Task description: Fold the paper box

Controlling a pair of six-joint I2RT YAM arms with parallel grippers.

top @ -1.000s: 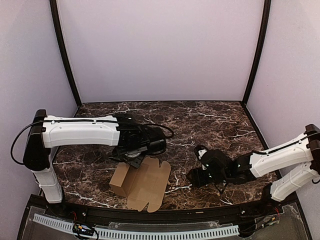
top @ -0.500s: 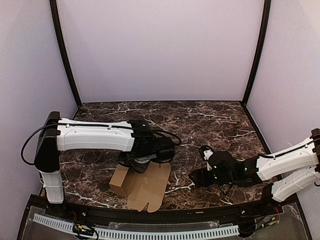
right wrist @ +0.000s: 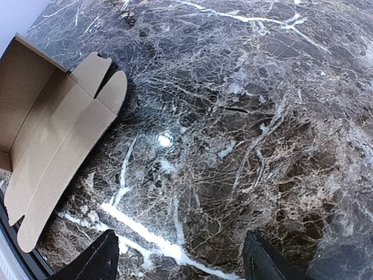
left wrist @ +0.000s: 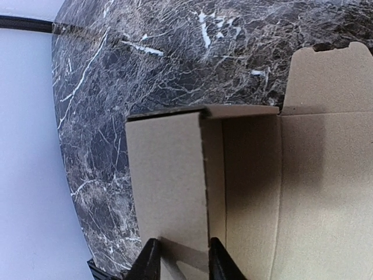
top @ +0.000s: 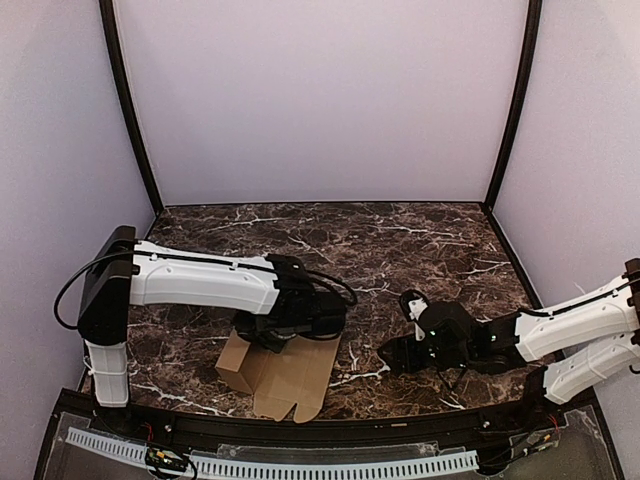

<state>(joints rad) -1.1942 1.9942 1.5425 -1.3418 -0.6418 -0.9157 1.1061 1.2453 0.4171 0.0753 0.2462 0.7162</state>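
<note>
The tan die-cut cardboard paper box (top: 285, 375) is set at six o'clock on the dark marble table (top: 420, 240); its raised wall is straddled by the left gripper (left wrist: 182, 262), clamping undeterminable; the right gripper (right wrist: 180, 262), at four o'clock, is spread, empty.

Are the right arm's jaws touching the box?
No: in the right wrist view the jaws stand open over the bare marble table, and the box lies apart at the left.
</note>
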